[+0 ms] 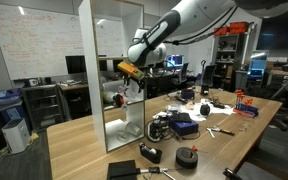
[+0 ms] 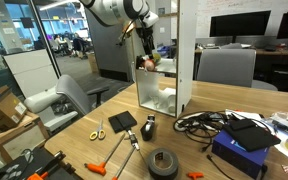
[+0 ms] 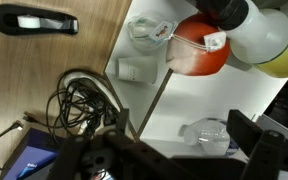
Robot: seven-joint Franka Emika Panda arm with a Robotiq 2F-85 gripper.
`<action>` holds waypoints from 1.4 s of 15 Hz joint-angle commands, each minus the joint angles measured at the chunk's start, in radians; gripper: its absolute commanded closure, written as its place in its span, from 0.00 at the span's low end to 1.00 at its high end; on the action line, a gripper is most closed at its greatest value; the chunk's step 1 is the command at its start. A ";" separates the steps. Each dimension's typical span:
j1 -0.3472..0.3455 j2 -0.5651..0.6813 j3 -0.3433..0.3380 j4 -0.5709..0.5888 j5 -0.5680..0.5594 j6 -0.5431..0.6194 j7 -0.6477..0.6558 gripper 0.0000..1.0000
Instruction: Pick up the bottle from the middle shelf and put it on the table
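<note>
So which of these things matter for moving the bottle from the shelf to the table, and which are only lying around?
For the job: yellow-green bottle; white shelving unit; table; gripper.

Just lying about: scissors; black tape roll; cable bundle; blue box; red-orange object on a shelf board.

The arm point(image 1: 189, 20) is thick and round, like a fat pipe. It is white and pale grey, smooth and a little shiny. Where its parts join, the bends are soft and rounded. Near its end sits a black band point(image 1: 141, 48), and the last piece of the arm after it is white. The fingers point(image 2: 144, 38) are thin and black. In the wrist view they show only as black, blurry blocks. Screws and marks are too small to tell.
</note>
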 commanded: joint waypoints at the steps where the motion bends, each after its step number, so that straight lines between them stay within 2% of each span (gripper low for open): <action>1: 0.025 0.101 -0.016 0.118 0.042 -0.030 0.033 0.00; 8: 0.034 0.228 -0.010 0.243 0.110 -0.080 0.015 0.00; 16: 0.047 0.329 -0.008 0.385 0.124 -0.166 0.002 0.00; 17: 0.051 0.338 -0.011 0.399 0.119 -0.172 0.003 0.25; 18: 0.054 0.347 -0.012 0.414 0.116 -0.180 0.003 0.26; 21: 0.060 0.369 -0.013 0.456 0.112 -0.199 0.002 0.55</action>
